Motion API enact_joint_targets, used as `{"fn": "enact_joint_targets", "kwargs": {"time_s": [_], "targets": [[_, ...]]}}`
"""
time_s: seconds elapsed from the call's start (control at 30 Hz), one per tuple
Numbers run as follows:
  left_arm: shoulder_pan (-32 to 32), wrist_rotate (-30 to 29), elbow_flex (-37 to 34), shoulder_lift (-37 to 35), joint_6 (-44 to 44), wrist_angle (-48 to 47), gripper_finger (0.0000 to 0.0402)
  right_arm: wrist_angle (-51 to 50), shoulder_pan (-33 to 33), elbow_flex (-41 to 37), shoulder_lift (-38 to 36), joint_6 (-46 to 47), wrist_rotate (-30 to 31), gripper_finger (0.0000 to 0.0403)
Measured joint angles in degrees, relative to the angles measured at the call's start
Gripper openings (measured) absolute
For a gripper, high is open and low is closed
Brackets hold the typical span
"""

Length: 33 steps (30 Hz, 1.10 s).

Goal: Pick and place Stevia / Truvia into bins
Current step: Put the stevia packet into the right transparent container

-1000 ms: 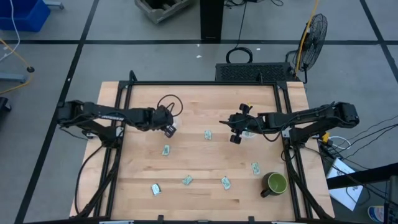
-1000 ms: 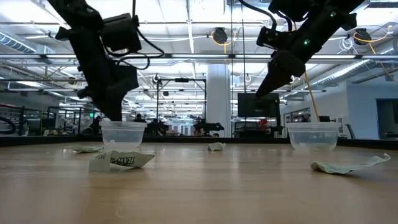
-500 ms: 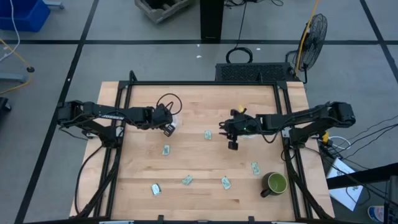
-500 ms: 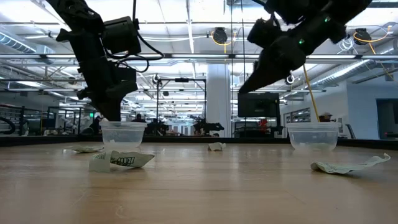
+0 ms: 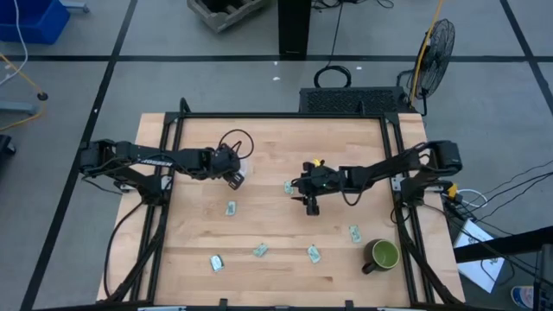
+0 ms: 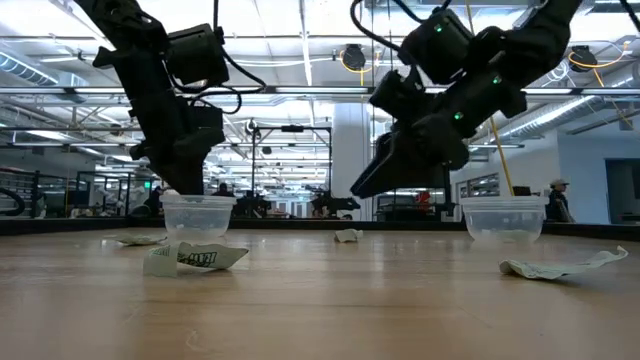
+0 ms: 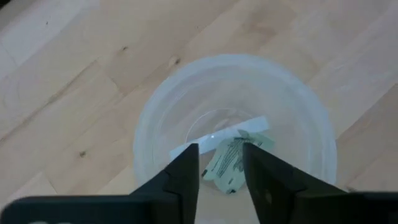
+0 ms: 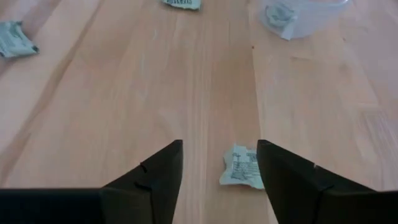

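Note:
My left gripper (image 5: 234, 179) hangs over the left clear cup (image 5: 243, 172), fingers pointing down just above its rim (image 6: 198, 200), a little apart. Through them I see the cup (image 7: 149, 124) holding a green sachet (image 7: 233, 163) lying on a white one (image 7: 186, 149). My right gripper (image 5: 304, 187) is open above the table's middle, slanting down toward the left. A sachet (image 8: 244, 167) lies flat on the wood ahead, between its fingers' lines, untouched; it also shows in the high view (image 5: 289, 187). The right cup (image 6: 503, 218) stands on the table, behind my right gripper.
More sachets lie flat on the wood: one (image 5: 231, 208) near the left cup, several (image 5: 260, 250) (image 5: 314, 253) (image 5: 216, 263) along the near edge, one (image 5: 354, 232) beside a dark green mug (image 5: 382, 254). Bare wood lies between them.
My right gripper has left the right cup and gone toward the table's left edge and downward, to the sachet at the table's middle, turning as it went.

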Motion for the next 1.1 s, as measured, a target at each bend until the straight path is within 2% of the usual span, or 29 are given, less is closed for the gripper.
{"fn": "enact_joint_targets", "kwargs": {"time_s": [0.13, 0.3, 0.4, 0.57, 0.8, 0.93, 1.1], "targets": [[0.02, -0.15, 0.08, -0.11, 0.03, 2.02, 0.0149, 0.59, 0.02, 1.34, 2.59, -1.3, 1.87, 0.0201], [0.02, 0.03, 1.03, -0.97, 0.01, 2.04, 0.0152, 0.06, -0.15, 3.08, 6.57, -1.66, 2.99, 0.0193], [0.02, 2.36, 2.39, -1.65, -0.03, 1.98, 0.0152, 0.09, -0.19, 3.55, 8.41, -2.05, 3.08, 0.0191], [-0.11, 6.16, 5.45, -2.94, -0.08, 1.6, 0.0152, -1.02, -1.23, 3.59, 9.75, -2.54, 3.03, 0.019], [-0.37, 6.26, 9.68, -3.57, -0.01, 2.68, 0.0152, -1.75, -2.69, 3.6, 10.23, -1.42, 2.52, 0.0188], [-0.65, 6.29, 10.55, -3.53, 1.02, 2.55, 0.0152, -1.97, -2.69, 3.6, 10.27, -1.4, 2.57, 0.0169], [-1.01, 6.28, 10.64, -3.54, 1.85, 4.04, 0.0152, -3.07, -2.8, 3.6, 10.27, -1.09, 2.7, 0.0119]]}}
